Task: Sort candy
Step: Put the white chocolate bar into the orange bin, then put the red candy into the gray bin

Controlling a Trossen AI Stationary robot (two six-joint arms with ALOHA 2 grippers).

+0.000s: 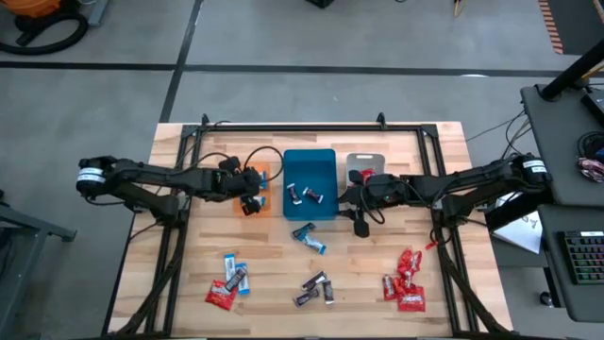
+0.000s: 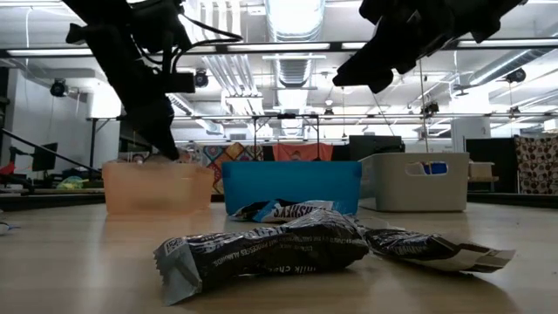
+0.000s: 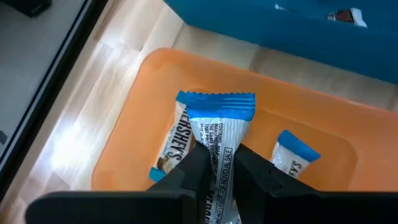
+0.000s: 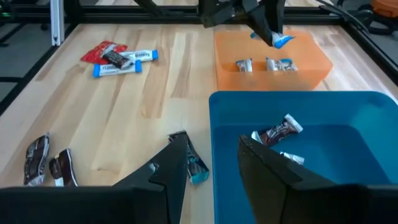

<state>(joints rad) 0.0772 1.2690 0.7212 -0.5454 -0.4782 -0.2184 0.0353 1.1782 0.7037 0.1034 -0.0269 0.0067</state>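
The left gripper (image 3: 216,171) hangs over the translucent orange plastic tray (image 3: 143,93), its jaws pinched narrow on a blue-and-white wrapped candy (image 3: 214,134) whose long axis runs crosswise to the fingers, roughly level above the tray floor — two similar candies already lie there. A release looks near, though the grip may already be loosening. The right gripper (image 4: 208,165) hovers at the near edge of the teal rectangular tray (image 4: 224,106), jaws partly apart and empty.
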